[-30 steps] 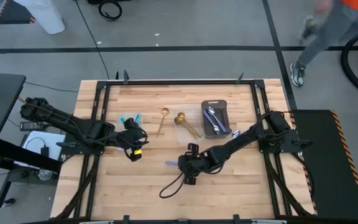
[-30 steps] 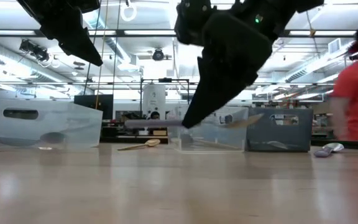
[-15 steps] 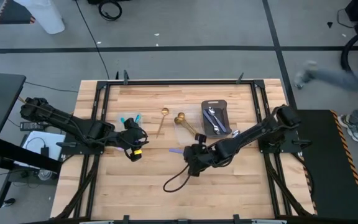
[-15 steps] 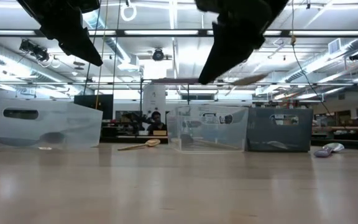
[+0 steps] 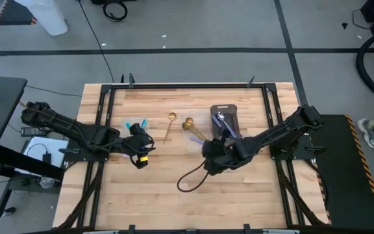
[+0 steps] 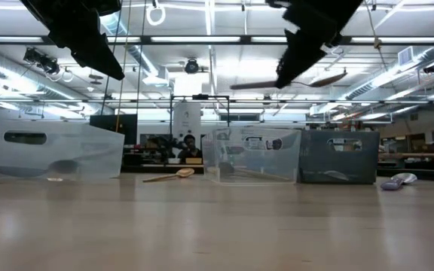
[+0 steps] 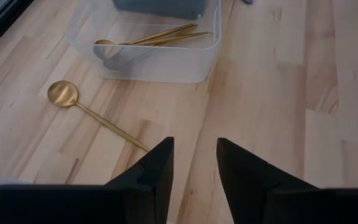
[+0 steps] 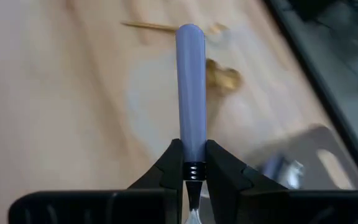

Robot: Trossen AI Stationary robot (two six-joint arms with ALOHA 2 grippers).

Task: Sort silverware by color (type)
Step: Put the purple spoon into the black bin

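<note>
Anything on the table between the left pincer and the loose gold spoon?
No. In the left wrist view, only bare wood lies between the left pincer and the gold spoon.

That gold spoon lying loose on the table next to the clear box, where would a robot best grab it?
Probably mid-handle, coming straight down from above. The loose gold spoon lies flat on the wood, its round bowl wide and low, its handle long and thin with bare table either side, so fingers could straddle the handle across its width. The clear box stands clear of it.

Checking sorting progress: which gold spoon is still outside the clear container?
The gold spoon lying alone on the bare table; the other gold utensils rest inside the clear container.
</note>
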